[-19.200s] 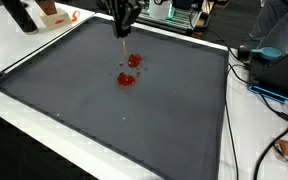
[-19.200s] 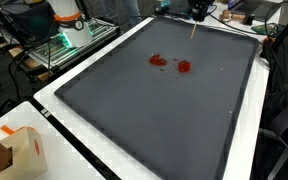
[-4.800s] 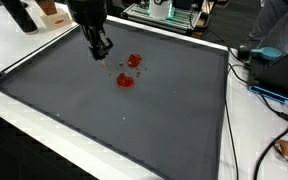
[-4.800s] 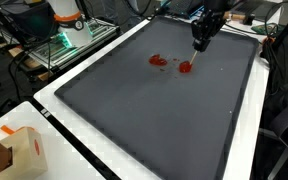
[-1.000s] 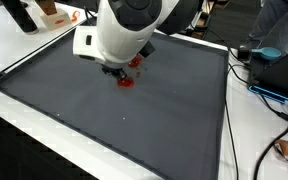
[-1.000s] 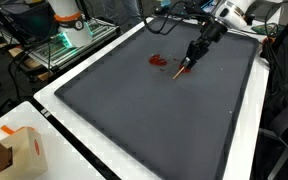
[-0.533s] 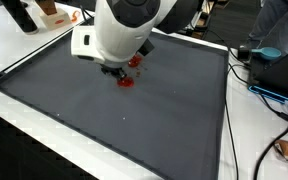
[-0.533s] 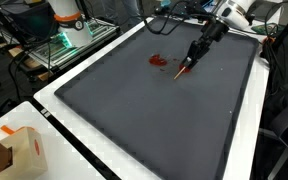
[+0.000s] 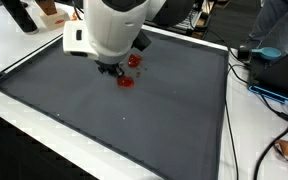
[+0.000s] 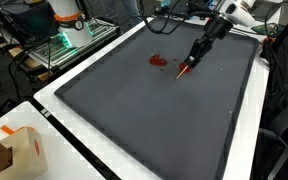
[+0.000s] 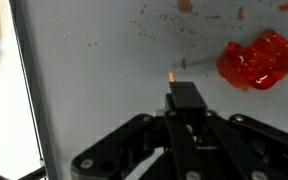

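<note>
My gripper (image 10: pixel 205 47) is shut on a thin pale wooden stick tool (image 10: pixel 190 63), held slanting down to the grey mat (image 10: pixel 154 120). In the wrist view the gripper (image 11: pixel 185 112) grips the pale stick (image 11: pixel 185 97), and the tip is just above the mat. A red blob (image 11: pixel 259 58) lies to the right of the tip, apart from it. In an exterior view the tip is at one red blob (image 10: pixel 183 70) and a second red smear (image 10: pixel 158 60) lies beside it. The white arm hides most of the gripper (image 9: pixel 112 68); two red blobs (image 9: pixel 126 81) (image 9: pixel 135 60) show beside it.
The mat lies on a white table (image 9: pixel 44 140). Small red specks (image 11: pixel 164 15) dot the mat near the blobs. A cardboard box (image 10: pixel 12 152) stands at a table corner. Cables and a blue device (image 9: pixel 274 95) lie beside the mat. A person's legs are at the edge.
The arm has moved down toward the red blobs, and the tool with it. Earlier the gripper came down from the mat's far edge to the blobs.
</note>
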Tool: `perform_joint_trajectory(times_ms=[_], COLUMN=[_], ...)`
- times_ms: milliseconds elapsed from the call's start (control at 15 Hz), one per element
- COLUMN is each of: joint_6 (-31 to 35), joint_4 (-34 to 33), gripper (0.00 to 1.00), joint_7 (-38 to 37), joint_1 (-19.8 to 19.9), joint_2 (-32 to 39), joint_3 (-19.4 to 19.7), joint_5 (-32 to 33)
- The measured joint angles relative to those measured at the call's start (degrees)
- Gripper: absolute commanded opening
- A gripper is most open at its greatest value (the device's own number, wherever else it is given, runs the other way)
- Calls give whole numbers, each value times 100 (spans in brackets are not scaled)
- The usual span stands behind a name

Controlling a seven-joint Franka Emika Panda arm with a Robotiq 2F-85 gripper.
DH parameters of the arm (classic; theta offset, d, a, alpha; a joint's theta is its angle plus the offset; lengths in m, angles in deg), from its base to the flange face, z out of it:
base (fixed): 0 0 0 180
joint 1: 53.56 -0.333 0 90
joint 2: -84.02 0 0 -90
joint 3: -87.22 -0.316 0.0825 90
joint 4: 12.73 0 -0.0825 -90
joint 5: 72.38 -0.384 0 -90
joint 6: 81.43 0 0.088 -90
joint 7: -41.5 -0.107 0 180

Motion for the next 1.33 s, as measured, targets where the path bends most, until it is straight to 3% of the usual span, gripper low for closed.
perform_joint_trajectory(times_ms=[667,1333], joint_6=[363,859], joint_4=[115,839], gripper=[3,3], joint_7=[941,2219], joint_1=[338,854], joint_2=[-515,-1402], joint_3=[-133,-521], joint_5=[-729,-1533])
